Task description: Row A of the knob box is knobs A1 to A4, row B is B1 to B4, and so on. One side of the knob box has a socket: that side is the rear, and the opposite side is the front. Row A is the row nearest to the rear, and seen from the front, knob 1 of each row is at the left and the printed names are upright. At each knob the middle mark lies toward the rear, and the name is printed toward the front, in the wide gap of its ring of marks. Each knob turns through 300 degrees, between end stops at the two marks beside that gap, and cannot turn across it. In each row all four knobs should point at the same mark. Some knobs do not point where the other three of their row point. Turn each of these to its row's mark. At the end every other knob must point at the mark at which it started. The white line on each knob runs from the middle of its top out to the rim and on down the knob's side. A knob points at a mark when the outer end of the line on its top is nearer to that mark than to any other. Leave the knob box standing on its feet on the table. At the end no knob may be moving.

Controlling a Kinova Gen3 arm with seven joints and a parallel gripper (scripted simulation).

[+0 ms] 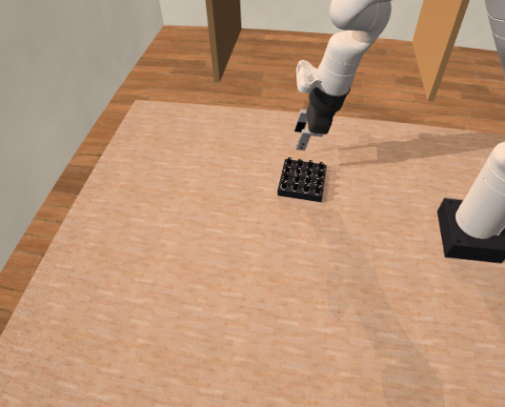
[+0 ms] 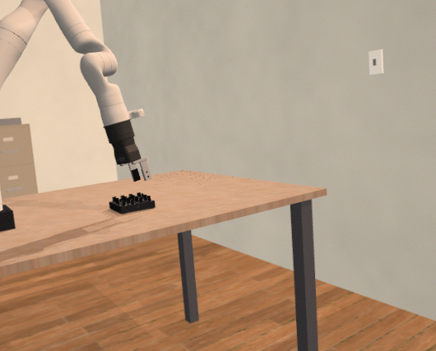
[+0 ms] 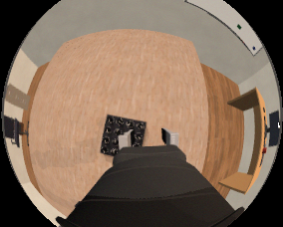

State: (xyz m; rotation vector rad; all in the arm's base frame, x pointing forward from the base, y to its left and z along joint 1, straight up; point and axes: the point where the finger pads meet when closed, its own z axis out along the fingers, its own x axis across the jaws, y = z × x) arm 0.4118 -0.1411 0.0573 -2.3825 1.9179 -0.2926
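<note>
Black square knob box (image 1: 302,180) sits mid light-wood counter (image 1: 171,282); white arm's black gripper (image 1: 302,135) hovers above it, fingers (image 2: 146,169) wide, holding nothing.

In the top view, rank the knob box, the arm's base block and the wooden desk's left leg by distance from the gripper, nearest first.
The gripper is open and holds nothing.
1. Knob box: on the table just below the fingers.
2. Wooden desk's left leg: on the floor beyond the table's far edge, up and to the left.
3. Arm's base block: on the table at the right edge.
</note>
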